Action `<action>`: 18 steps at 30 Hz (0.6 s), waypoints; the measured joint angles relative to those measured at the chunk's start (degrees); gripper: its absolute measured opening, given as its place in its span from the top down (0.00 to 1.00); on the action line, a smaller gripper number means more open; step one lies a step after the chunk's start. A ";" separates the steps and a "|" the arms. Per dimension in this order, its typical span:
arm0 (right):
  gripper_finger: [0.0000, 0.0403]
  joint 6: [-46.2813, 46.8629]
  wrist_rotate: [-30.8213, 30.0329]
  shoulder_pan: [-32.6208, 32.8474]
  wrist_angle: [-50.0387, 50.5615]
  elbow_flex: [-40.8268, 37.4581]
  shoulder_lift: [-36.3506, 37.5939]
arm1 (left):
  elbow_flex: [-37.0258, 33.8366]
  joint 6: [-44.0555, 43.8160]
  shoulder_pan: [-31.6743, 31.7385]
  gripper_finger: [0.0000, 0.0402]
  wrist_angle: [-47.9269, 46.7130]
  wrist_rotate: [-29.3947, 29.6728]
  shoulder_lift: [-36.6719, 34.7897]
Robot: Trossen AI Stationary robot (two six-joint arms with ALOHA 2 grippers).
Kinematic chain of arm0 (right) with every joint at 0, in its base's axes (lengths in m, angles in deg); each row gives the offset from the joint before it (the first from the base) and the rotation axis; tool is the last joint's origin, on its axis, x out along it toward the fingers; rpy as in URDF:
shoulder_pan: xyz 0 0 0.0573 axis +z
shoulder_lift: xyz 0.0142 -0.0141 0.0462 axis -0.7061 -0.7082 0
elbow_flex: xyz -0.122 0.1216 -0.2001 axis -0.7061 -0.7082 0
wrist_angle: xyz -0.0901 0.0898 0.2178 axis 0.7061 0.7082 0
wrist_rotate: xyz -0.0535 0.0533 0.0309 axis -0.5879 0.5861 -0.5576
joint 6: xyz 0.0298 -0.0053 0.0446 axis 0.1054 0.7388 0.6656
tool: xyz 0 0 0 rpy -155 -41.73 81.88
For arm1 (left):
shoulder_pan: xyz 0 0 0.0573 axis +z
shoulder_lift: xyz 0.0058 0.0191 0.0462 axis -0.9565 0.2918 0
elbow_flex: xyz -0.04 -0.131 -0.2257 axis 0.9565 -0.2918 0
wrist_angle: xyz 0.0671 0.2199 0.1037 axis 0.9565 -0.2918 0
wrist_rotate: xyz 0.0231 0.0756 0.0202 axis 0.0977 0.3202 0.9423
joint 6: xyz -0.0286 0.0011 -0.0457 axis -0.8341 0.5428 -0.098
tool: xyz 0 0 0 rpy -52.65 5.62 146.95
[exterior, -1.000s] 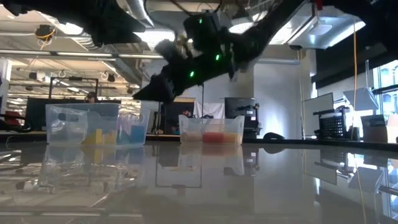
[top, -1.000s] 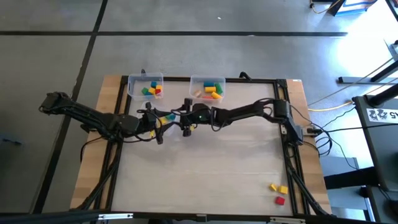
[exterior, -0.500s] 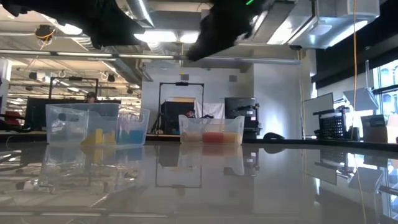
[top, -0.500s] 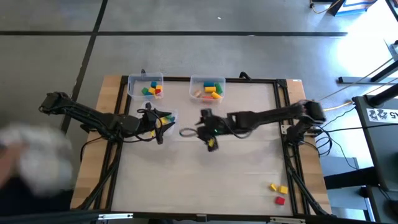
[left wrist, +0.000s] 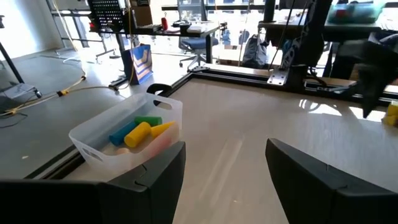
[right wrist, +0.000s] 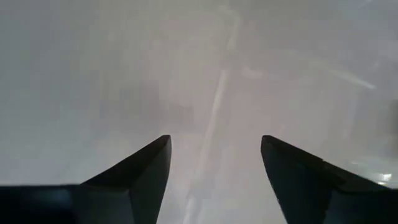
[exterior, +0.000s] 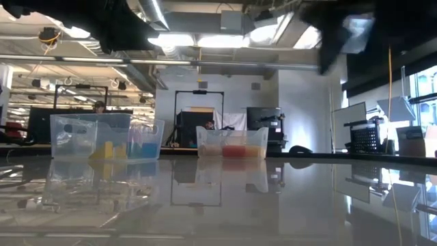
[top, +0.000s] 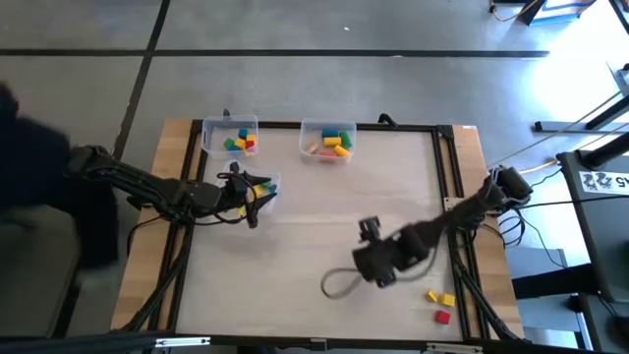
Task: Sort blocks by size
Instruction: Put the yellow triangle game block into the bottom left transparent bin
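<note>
Two bins (top: pixel 230 137) upper centre hold blocks (top: pixel 240 142); three, seemingly, remain lower right (top: pixel 439 300). Right gripper (top: pixel 378 270) spread, empty; left gripper (left wrist: pixel 224 168) likewise.

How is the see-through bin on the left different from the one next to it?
In the view from above, the left bin stands at the table's far left corner, while the right bin sits nearer the middle of the far edge. The left bin shows a red block; the right bin shows a long yellow one. Both are clear and hold mixed colored blocks.
</note>
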 joint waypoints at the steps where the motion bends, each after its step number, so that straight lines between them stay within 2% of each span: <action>1: 0.37 2.79 0.43 1.69 -0.36 -0.86 0.03 | 0.01 -0.02 0.00 0.45 -0.01 0.00 0.00; 4: 0.37 12.51 2.59 6.55 0.20 -4.28 0.05 | 0.02 -0.02 0.00 0.45 0.04 0.00 0.06; 11: 0.37 32.78 14.51 17.57 1.37 -9.50 0.02 | 0.02 -0.02 0.00 0.45 3.33 -0.02 2.58; 15: 0.37 37.61 17.71 22.60 2.33 -10.37 0.02 | 0.02 -0.05 0.00 0.45 6.20 -0.02 5.25; 18: 0.37 37.62 19.25 25.35 2.31 -10.56 0.02 | 0.02 0.13 0.00 0.45 8.57 -0.01 7.67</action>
